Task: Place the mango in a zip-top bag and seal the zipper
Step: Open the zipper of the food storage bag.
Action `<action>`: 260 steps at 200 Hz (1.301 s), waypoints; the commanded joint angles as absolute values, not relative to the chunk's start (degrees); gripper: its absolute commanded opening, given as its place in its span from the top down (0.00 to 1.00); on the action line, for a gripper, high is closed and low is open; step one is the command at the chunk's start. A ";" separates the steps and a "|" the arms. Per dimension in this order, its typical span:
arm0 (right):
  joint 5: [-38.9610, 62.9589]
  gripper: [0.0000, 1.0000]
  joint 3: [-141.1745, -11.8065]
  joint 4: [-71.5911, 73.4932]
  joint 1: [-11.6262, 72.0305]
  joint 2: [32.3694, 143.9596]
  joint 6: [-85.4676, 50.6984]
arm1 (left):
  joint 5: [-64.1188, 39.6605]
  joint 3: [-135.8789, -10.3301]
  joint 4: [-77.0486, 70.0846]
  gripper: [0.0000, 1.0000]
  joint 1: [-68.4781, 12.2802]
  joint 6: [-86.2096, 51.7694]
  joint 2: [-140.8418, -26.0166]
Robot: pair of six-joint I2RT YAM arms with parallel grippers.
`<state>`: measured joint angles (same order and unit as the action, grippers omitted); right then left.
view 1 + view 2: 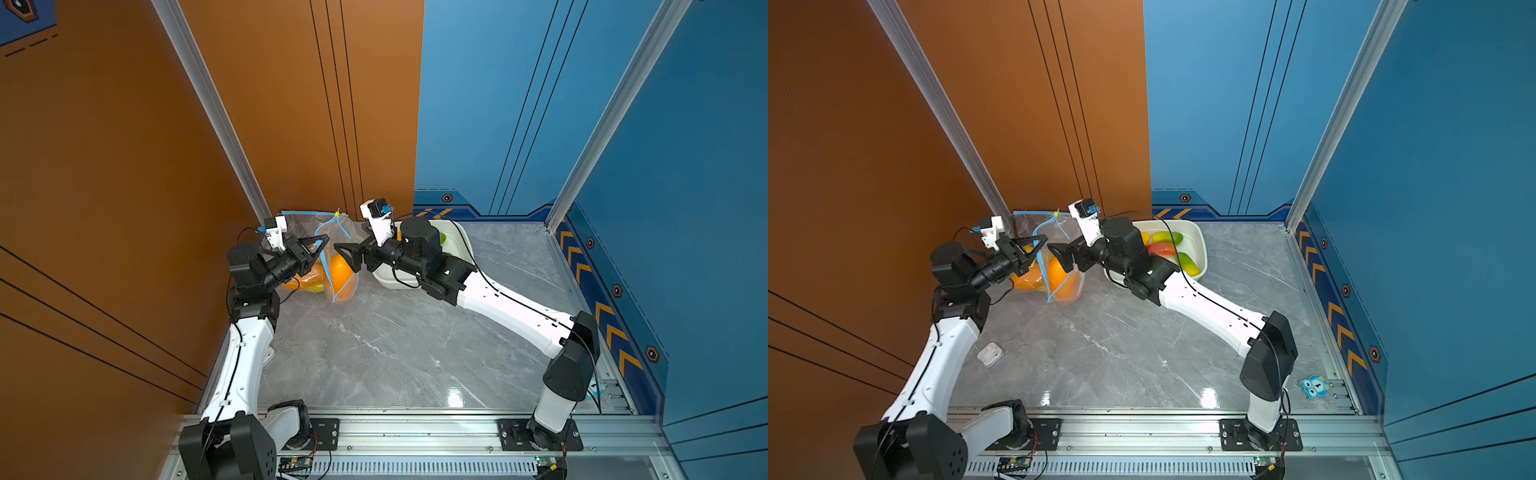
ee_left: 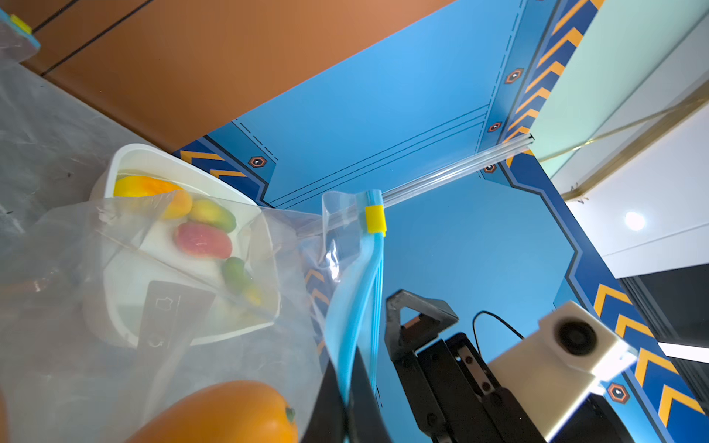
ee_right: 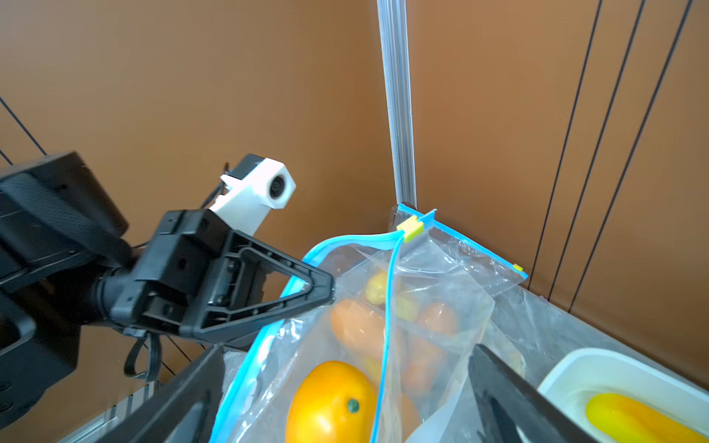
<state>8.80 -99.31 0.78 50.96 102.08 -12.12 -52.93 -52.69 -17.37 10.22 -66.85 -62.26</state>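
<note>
— Where is the smooth orange mango [image 3: 332,402] lying?

— It is sitting low inside the clear zip-top bag [image 3: 452,268] with the blue zipper strip. In both top views it is showing just left of centre.

— Is the bag's mouth sealed?

— No, the blue strip is gaping in a wide loop. The small yellow slider [image 3: 410,228] is sitting at the far end of it, close to the orange wall [image 1: 291,124].

— What is the left tool [image 1: 325,240] doing?

— It is pressed together on the bag's blue rim, pinching it, and that side of the rim is standing lifted off the table.

— And the right tool [image 3: 347,349]?

— It is hanging spread wide at the bag's mouth, gripping nothing. Its two black fingers are standing on either side of the opening.

— What is lying around the bag?

— More orange fruit is showing through the plastic, left of the mango in the top views. I cannot tell whether it is lying in this bag or in another behind it. A white plastic tub [image 1: 1203,249] is standing just right of the bag and holding red, green and yellow fruit. Everything is resting on the grey marble table [image 1: 1121,353]. In a top view, a small white case [image 1: 990,354] is lying at lower left beside the left arm. A little blue owl figure [image 1: 1313,386] is sitting at the table's right edge.
</note>
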 commanded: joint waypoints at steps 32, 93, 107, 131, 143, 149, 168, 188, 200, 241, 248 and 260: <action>5.47 0.22 -111.28 -26.80 49.26 111.26 -17.49 | -48.60 -52.66 -19.03 1.00 8.08 -64.28 -62.91; 0.71 0.88 -121.10 -34.74 50.54 114.52 -16.41 | -50.45 -53.75 -19.03 1.00 9.01 -65.60 -58.31; 0.78 0.89 -119.90 -32.41 52.71 111.46 -14.80 | -51.00 -53.49 -18.86 1.00 9.56 -65.75 -58.07; -8.53 0.90 -116.66 -28.60 52.72 109.13 -16.45 | -51.48 -52.16 -16.73 1.00 11.62 -65.14 -58.10; -16.60 0.89 -117.87 -31.23 52.59 109.74 -15.85 | -51.87 -51.51 -15.46 1.00 13.14 -65.08 -57.88; -17.90 0.86 -118.12 -31.70 52.52 109.70 -15.90 | -52.43 -51.35 -14.92 1.00 13.67 -64.78 -57.79; -15.87 0.83 -119.02 -31.73 51.80 111.28 -16.25 | -51.78 -50.03 -11.94 1.00 13.36 -62.93 -56.49; -7.27 0.88 -122.26 -32.73 49.80 113.47 -19.62 | -51.06 -47.42 -11.82 1.00 8.83 -64.02 -54.85; 5.18 0.89 -119.26 -26.96 48.41 110.88 -23.62 | -51.86 -47.36 -11.86 1.00 5.42 -64.22 -52.77; -0.16 0.88 -115.96 -21.60 47.27 108.81 -24.72 | -46.37 -52.44 7.07 1.00 6.55 -51.38 -51.95; -0.95 0.89 -117.90 -25.06 46.50 110.72 -24.49 | -45.96 -52.50 7.03 1.00 6.72 -51.24 -53.35; -0.12 0.87 -116.90 -27.24 45.74 111.70 -24.59 | -46.11 -52.38 6.62 1.00 6.71 -51.07 -55.18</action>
<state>2.20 -115.04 -23.81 47.22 109.56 -23.75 -48.01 -51.22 1.32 6.09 -56.49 -51.79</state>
